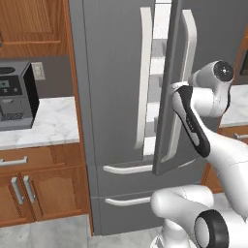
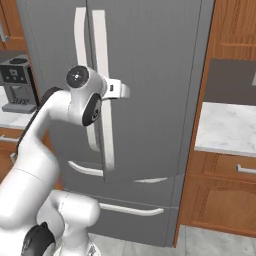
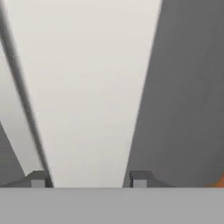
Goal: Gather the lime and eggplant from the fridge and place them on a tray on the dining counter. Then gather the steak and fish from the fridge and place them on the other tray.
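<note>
1. Hand view looks straight along the gripper [image 3: 89,183] at a broad white bar, the handle [image 3: 92,87] of the right fridge door, which runs up between the two dark fingertips [image 3: 38,178]; grey door skin lies to either side.
2. The tips stand apart with the handle between them. Whether they press on it or merely straddle it, I cannot tell from these pictures.
3. Left base view shows the fridge [image 1: 116,72] with its right door [image 1: 167,97] swung partly out, edge toward the camera, and white shelves visible in the gap behind it. The arm reaches round to that door's handle [image 1: 190,43].
4. The step in hand seems to be pulling this door open. To do it well, the pull should follow the door's arc about its hinge at the right side, with the wrist turning as the door swings, so the handle does not slip out sideways.
5. A firm seat on the handle is worth confirming before more force goes in.
6. The handle's long axis is vertical, curving slightly at top and bottom, and it stands off from the door face; the door itself is tall and narrow and points outward into the room.
7. Lime, eggplant, steak and fish should be inside, but the gap is too narrow to make them out.
</note>
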